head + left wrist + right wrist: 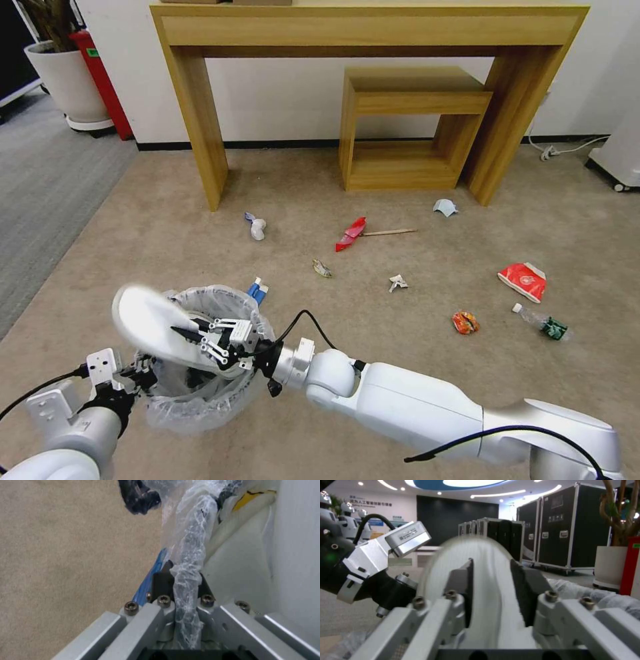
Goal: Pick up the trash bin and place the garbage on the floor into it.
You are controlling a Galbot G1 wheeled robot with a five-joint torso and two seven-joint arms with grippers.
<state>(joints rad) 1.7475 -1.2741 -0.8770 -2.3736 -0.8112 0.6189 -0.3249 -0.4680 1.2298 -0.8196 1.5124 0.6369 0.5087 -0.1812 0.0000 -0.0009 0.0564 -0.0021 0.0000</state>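
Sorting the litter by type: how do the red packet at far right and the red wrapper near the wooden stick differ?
The red packet is broad, with white print; the red wrapper is narrow, crumpled and plain. The packet lies apart near the clear bottle; the wrapper touches the wooden stick. Both lie on the carpet.

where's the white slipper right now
In the head view the slipper is low on the left, being released by the right gripper over the trash bin, whose rim the left gripper grips.

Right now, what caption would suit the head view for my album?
Right claw releases a white slipper over the bagged trash bin, gripped by the left claw, litter across the carpet.
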